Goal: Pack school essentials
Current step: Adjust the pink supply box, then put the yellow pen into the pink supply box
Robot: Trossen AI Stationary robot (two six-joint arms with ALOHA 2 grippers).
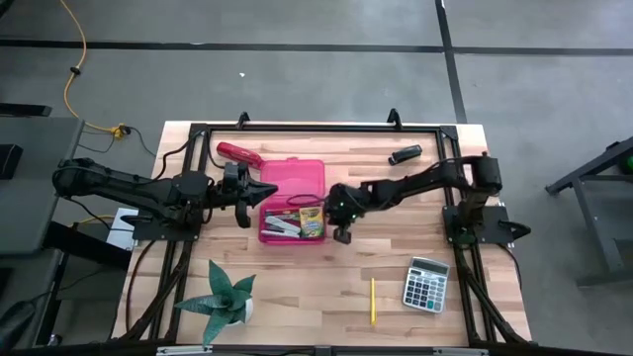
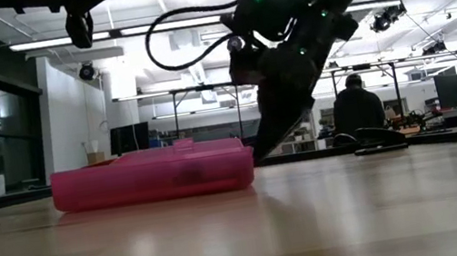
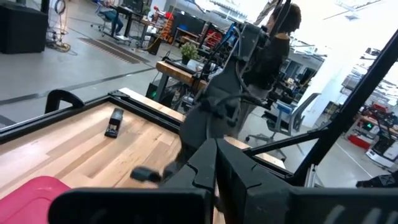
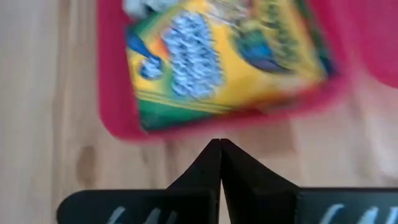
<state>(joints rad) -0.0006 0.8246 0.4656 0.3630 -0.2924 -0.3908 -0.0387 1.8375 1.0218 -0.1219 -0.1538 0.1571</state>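
A yellow-green crayon box lies flat inside the open pink hinged case near the middle of the wooden table, filling the case's right part. Beside it in the case sit a small grey block and thin items too small to identify. One yellow pencil lies alone on the table near the front edge, well apart from the case, beside a calculator.

The main risk, in my judgement: the right gripper hangs just beside the case's front right corner, so a careless sweep could knock the light case or tip its contents. The lone pencil is thin and flat on the wood, so a pinch could slip off it or roll it away.

The right gripper's fingers are pressed together and hold nothing; its wrist view looks down past their tips at the crayon box. The left gripper waits at the case's left edge, its fingers shut and empty.

A red stapler lies behind the case, a dark object at the back right, and a spiky green plant at the front left.
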